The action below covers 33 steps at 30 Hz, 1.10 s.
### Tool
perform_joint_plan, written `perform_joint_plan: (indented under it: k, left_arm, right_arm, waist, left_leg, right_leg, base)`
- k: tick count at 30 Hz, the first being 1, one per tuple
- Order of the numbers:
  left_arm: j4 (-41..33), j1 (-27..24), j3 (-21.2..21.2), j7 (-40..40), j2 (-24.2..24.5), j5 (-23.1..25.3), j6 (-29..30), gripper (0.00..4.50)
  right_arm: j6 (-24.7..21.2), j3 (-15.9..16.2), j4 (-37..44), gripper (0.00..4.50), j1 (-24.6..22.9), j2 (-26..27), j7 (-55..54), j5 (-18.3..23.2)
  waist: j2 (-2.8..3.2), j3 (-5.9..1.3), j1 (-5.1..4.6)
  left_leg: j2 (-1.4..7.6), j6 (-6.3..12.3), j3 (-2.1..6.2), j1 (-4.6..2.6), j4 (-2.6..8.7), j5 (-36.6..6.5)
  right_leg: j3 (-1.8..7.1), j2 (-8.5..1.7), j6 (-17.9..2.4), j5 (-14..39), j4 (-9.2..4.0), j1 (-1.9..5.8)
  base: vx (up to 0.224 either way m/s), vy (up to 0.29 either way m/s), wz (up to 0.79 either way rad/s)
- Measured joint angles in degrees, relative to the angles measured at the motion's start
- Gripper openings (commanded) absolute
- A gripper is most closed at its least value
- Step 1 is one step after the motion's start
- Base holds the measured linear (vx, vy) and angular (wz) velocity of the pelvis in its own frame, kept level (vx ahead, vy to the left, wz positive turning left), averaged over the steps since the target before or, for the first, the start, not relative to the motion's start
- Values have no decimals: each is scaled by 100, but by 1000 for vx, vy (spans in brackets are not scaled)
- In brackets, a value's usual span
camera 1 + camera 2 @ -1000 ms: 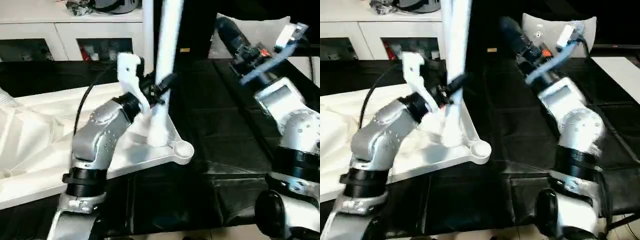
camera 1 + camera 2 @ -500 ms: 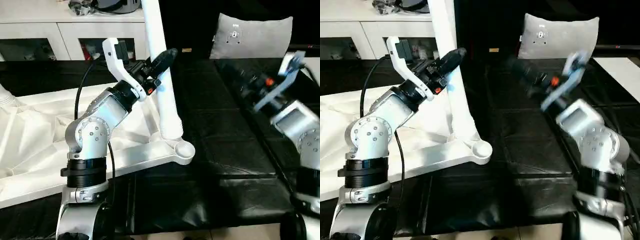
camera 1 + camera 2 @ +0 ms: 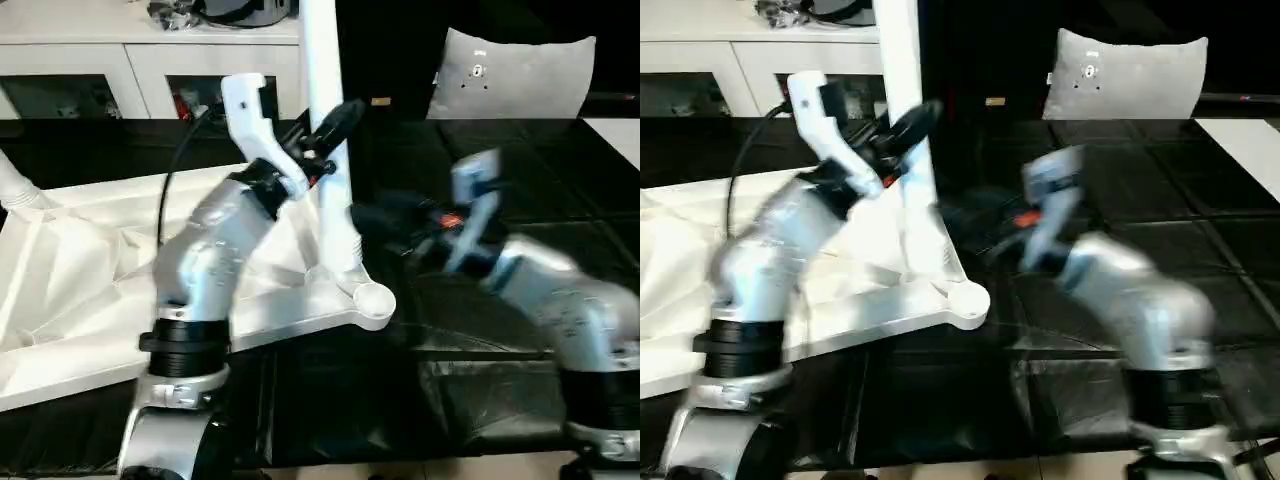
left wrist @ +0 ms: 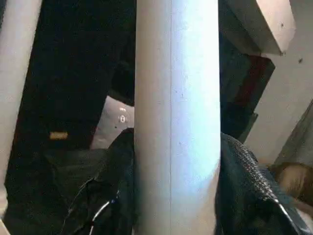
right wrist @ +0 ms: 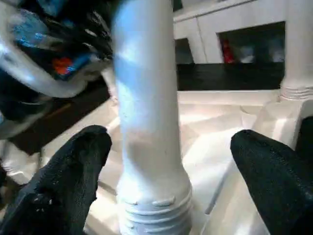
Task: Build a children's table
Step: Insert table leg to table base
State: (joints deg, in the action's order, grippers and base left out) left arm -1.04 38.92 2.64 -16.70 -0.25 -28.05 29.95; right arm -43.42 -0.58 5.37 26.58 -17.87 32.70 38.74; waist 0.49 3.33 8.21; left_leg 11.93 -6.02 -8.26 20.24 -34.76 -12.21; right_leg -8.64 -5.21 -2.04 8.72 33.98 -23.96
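The children's table lies upside down as a white ribbed tabletop (image 3: 70,290) on the black floor. One white leg (image 3: 330,180) stands nearly upright, its foot just behind the round front-right corner socket (image 3: 372,298). My left gripper (image 3: 325,135) is shut on this leg partway up. In the left wrist view the leg (image 4: 176,122) sits tight between the black fingers (image 4: 244,181). My right gripper (image 3: 375,225) is low beside the leg's foot. It is open, with its fingers (image 5: 73,181) well apart on either side of the leg's threaded lower end (image 5: 154,215) and not touching it.
Another leg's base (image 3: 15,185) rises from the tabletop's far-left corner. A grey cushion (image 3: 515,75) leans at the back right, and a white cabinet (image 3: 150,60) runs along the back. Black matting (image 3: 470,360) covers the floor to the right of the tabletop.
My right arm has swung down and leftward from the far right to the leg's foot. The left gripper has kept hold of the leg, which now stands straighter.
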Motion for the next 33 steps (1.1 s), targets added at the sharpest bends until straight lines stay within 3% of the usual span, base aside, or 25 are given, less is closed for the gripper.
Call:
perform_joint_plan:
  k: [4,17,22,33]
  left_arm:
    - [6,0,-292,-133,76,229,-168,182]
    - [31,-9,-347,30,43,571,-501,182]
    - [101,-5,-388,448,-232,820,-701,182]
    - [150,-5,-526,453,-214,1092,-892,182]
  right_arm:
    - [167,49,-111,442,20,24,-22,-114]
    - [370,111,-251,442,64,324,-117,-358]
    - [498,295,-653,392,261,1009,-672,-594]
    - [677,360,-840,313,353,1214,-999,-986]
  waist:
    - [1,-1,1]
    - [3,-1,-12]
    - [4,-2,-35]
    - [5,-3,-25]
  left_leg:
    - [0,3,1,4,0,-1]
    - [1,1,1,1,1,-1]
    - [2,-3,1,3,3,-2]
    - [2,-26,1,0,3,-16]
  right_leg:
    - [1,-2,2,0,-4,0]
    - [1,-1,2,-1,-1,-1]
    - [2,-1,2,-1,-2,-3]
    - [3,-2,3,-1,-1,0]
  base:
    - [0,0,0]
    - [0,0,0]
    - [0,0,0]
    - [0,0,0]
